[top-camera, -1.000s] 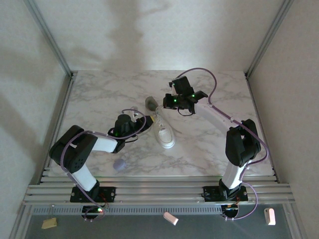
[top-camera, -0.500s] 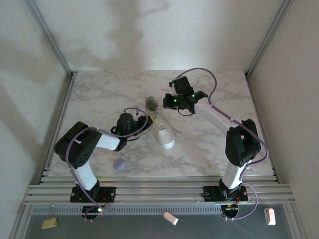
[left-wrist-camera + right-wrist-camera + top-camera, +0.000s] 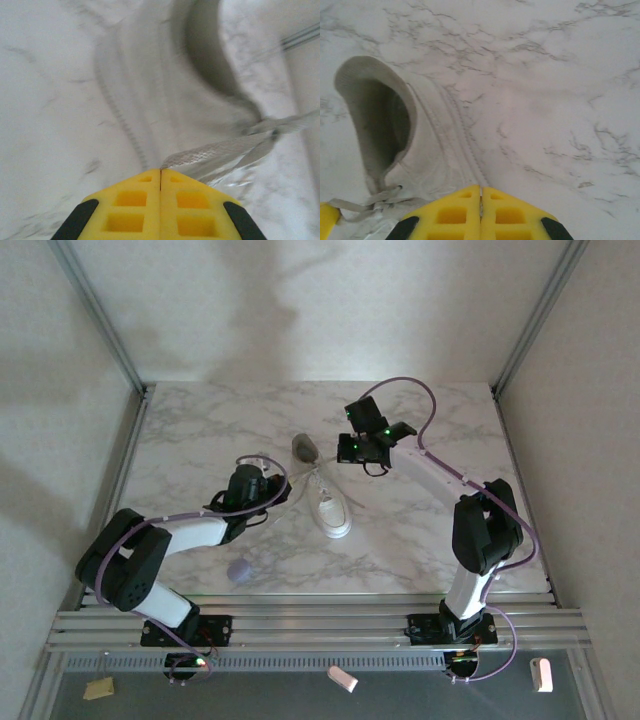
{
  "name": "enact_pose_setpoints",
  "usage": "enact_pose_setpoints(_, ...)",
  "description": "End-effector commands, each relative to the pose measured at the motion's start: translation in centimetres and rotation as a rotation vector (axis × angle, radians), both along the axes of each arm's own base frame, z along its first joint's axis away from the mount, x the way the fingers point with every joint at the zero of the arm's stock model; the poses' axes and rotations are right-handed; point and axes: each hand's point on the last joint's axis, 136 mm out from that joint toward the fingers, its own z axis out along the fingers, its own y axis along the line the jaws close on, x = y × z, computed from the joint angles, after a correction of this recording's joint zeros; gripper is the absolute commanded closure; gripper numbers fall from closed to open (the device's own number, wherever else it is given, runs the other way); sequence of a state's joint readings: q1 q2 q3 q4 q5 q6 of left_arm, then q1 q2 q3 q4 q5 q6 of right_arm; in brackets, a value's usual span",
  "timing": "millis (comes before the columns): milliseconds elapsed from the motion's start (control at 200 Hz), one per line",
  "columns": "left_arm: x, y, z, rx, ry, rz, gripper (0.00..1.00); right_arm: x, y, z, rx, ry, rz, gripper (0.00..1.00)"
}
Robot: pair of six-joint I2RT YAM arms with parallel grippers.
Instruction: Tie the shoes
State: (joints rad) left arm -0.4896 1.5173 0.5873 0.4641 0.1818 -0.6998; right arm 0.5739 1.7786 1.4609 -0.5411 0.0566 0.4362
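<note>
We see the shoe [image 3: 332, 508] lying near the middle of the table [image 3: 200, 430], its toe turned toward the near edge and its grey opening toward the far edge.

The left gripper [image 3: 283, 490] sits just beside the shoe on its left. In the left wrist view its yellow fingers [image 3: 160, 172] are pressed together with no gap, and a lace [image 3: 215, 150] comes out from between their tips. It runs off to the right toward the blurred shoe [image 3: 150, 75], so we take these jaws as clamped on the lace.

The right gripper [image 3: 340, 451] hangs to the right of the heel end of the shoe. In the right wrist view its fingers [image 3: 480, 189] are also pressed together, well above the table. Loose lace [image 3: 375, 200] lies just left of them. We cannot tell whether these closed jaws pinch anything.

A small blob [image 3: 238, 570] lies apart from the shoe, near the table's near edge on the left.
</note>
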Motion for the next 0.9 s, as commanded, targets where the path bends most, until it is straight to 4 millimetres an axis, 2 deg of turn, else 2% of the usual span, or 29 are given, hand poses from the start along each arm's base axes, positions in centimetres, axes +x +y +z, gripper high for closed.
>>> enact_pose_setpoints(0,-1.7,2.7,-3.3,0.183,0.097,0.033,1.0,0.8,-2.0,-0.7,-0.119,-0.001,-0.039,1.0)
enact_pose_setpoints(230,-2.6,5.0,-5.5,0.316,0.173,0.066,1.0,1.1,-3.3,-2.4,-0.194,0.038,-0.06,1.0)
enact_pose_setpoints(430,-2.9,7.7,-5.9,0.339,0.207,0.146,1.0,1.4,-5.4,-3.5,-0.234,0.071,-0.105,1.0)
enact_pose_setpoints(566,-3.0,8.4,-5.7,0.328,0.204,0.161,1.0,1.4,-5.6,-3.8,-0.23,0.084,-0.107,1.0)
enact_pose_setpoints(661,-2.8,7.3,-4.9,0.274,0.169,0.119,1.0,1.3,-4.3,-3.6,-0.168,0.082,-0.065,1.0)
enact_pose_setpoints(731,-2.5,5.7,-3.5,0.195,0.112,0.064,1.0,1.0,-2.0,-2.8,-0.057,0.071,0.018,1.0)
enact_pose_setpoints(821,-2.2,4.6,-1.3,0.131,0.032,0.027,1.0,0.3,0.8,-1.2,0.064,0.043,0.122,1.0)
enact_pose_setpoints(831,-2.1,4.6,-1.0,0.127,0.024,0.027,0.96,0.2,1.0,-1.0,0.075,0.041,0.13,1.0)
enact_pose_setpoints(896,-2.0,4.8,0.7,0.116,-0.031,0.038,0.68,-0.2,1.8,0.2,0.129,0.023,0.164,0.82)
